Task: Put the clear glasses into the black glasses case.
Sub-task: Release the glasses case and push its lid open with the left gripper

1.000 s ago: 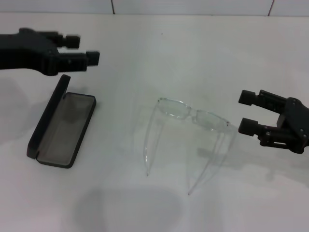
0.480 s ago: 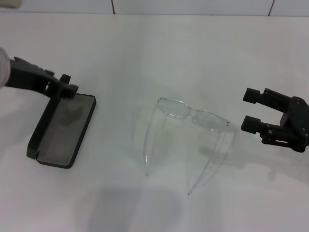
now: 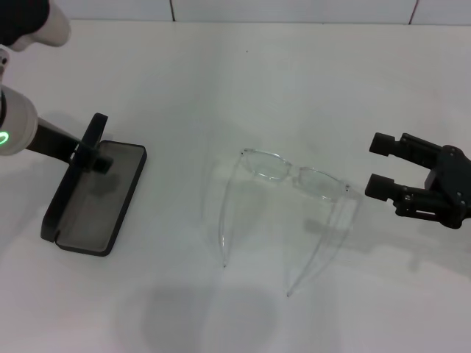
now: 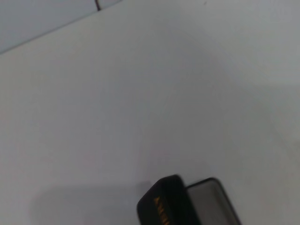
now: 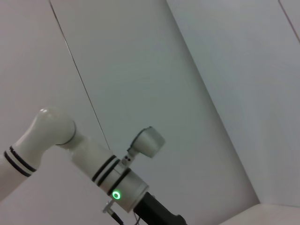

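The clear glasses [image 3: 294, 175] stand unfolded on the white table [image 3: 243, 81] at mid-view, arms pointing toward me. The black glasses case [image 3: 97, 197] lies open at the left, grey lining up and lid [image 3: 72, 173] raised along its left side. In the left wrist view one corner of the glasses case [image 4: 165, 206] shows with orange lettering. My left gripper [image 3: 91, 156] is down at the far end of the lid, touching or very close to it. My right gripper [image 3: 377, 165] hovers open just right of the glasses, empty.
The left arm's white wrist with a green light [image 3: 6, 137] reaches in from the left edge. The same arm [image 5: 115, 190] appears in the right wrist view against a pale wall. A tiled wall edge [image 3: 294, 20] bounds the table's far side.
My left arm has swung down and leftward from above the case to the far end of its lid. The right gripper has shifted slightly right. Glasses and case have not moved.
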Robot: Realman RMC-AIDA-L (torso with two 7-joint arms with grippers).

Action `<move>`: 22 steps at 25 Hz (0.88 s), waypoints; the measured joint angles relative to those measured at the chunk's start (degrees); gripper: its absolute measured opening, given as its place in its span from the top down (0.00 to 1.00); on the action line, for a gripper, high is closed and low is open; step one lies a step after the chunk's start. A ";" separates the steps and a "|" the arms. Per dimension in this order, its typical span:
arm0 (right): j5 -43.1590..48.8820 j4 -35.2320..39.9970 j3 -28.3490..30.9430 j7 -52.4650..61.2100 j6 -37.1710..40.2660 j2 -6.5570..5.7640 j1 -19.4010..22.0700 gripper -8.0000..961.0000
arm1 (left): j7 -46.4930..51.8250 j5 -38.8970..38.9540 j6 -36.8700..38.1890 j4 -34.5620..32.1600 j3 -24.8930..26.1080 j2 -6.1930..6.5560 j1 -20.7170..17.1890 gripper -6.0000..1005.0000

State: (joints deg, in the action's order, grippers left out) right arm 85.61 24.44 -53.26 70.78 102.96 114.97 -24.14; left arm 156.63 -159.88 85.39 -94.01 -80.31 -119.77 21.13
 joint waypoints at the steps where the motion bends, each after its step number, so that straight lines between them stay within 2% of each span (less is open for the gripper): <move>1: 0.00 0.00 0.00 -0.01 -0.03 0.02 -0.01 0.10 | 0.18 -0.69 -0.22 0.89 0.02 0.00 0.41 0.43; 6: -0.21 0.00 0.00 -0.05 -0.37 0.06 0.07 0.10 | 0.85 -2.36 -0.51 5.00 0.07 0.09 2.51 0.45; 16: -0.42 -0.01 0.48 -0.12 -0.41 0.08 0.47 0.11 | 0.26 -2.55 0.05 4.85 -0.99 0.12 2.78 0.48; 22: -0.45 -0.40 2.97 -0.69 0.33 0.16 1.01 0.11 | -0.16 -2.56 0.07 3.93 -1.07 0.16 2.77 0.67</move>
State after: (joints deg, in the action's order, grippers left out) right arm 85.16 24.03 -50.28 70.09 103.30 115.12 -23.13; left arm 156.47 -162.44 85.47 -90.08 -81.39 -119.61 23.89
